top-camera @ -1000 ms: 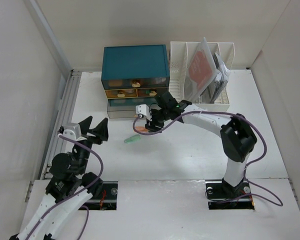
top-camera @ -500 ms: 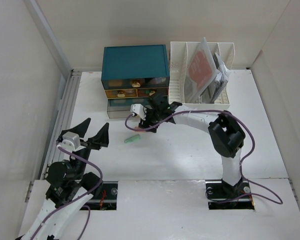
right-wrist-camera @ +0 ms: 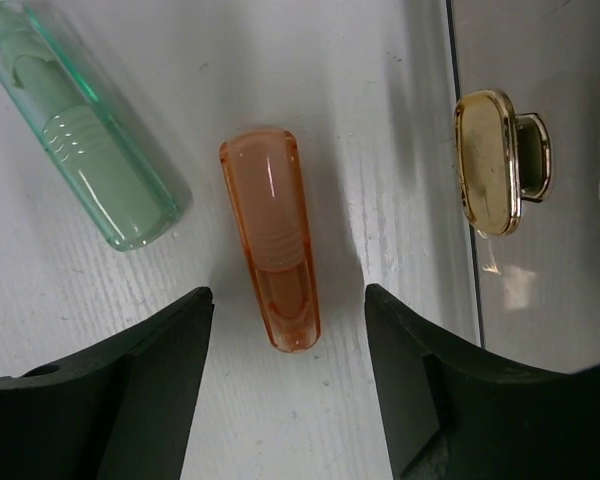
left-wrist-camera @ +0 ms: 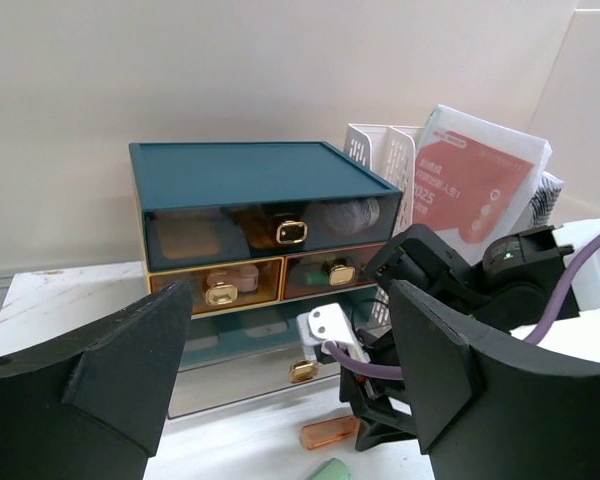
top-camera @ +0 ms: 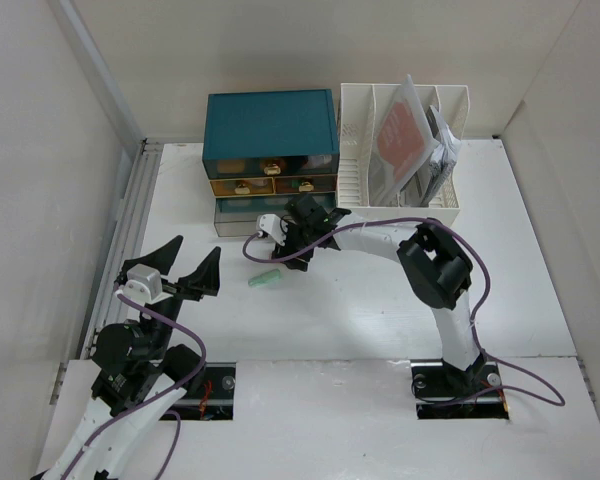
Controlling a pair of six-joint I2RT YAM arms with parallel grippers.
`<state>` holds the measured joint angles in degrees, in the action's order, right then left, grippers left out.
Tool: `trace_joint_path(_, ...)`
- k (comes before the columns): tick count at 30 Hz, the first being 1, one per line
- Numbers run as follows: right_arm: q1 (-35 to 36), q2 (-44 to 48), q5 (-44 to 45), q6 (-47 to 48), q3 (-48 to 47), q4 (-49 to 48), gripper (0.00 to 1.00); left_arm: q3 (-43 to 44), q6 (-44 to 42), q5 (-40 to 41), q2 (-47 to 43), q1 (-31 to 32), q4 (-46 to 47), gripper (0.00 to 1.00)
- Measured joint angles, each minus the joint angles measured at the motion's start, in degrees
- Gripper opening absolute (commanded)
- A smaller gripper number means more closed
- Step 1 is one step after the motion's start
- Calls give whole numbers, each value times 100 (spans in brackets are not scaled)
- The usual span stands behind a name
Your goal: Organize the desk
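Currently your right gripper (right-wrist-camera: 285,300) sits low over the desk (top-camera: 380,300), just in front of the teal drawer box (top-camera: 270,125). Its fingers are spread apart, one on each side of a small clear orange tube (right-wrist-camera: 273,270) that lies flat on the white top. In the right wrist view you see bare desk between the tube and each finger, so nothing is pinched and nothing is touched. Whether the fingertips themselves rest on the desk is hard to tell from this angle.

A clear green tube (right-wrist-camera: 75,130) lies near the orange one, outside the fingers on the left of that view and tilted away from it. On the other side, the gold handle (right-wrist-camera: 488,163) of the lowest drawer is close to the finger there.

Your left gripper (top-camera: 190,262) hangs above the left part of the desk, well apart from both tubes. It is splayed wide and empty, and it faces the drawer box.

The desk runs under everything. The drawer box and the white file rack (top-camera: 355,150) stand side by side along its far edge.
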<state>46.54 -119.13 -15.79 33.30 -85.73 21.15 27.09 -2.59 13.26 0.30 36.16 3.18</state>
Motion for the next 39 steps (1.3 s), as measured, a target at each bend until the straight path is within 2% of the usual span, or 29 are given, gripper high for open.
trace_joint_path(6, 4, -216, 59, -92, -234, 15, 69, 0, -2, -33, 0, 0, 0, 78)
trace_joint_path(8, 9, -251, 70, -109, -284, 15, 65, -2, -2, -42, 0, -2, 0, 78)
trace_joint_path(10, 17, -256, 76, -125, -295, 33, 57, 0, -2, -44, 0, -2, 0, 78)
trace_joint_path(13, 44, -289, 57, -144, -350, 107, 53, -2, -2, -50, 0, 0, 0, 78)
trace_joint_path(21, 181, -326, -149, -98, -476, 544, 51, -2, -2, -61, 0, 0, 0, 78)
trace_joint_path(33, 229, -326, -433, 11, -525, 874, 25, -2, -4, -63, 0, 0, 0, 79)
trace_joint_path(39, 229, -293, -140, 9, -527, 824, 23, -2, -4, -66, 0, 0, 0, 79)
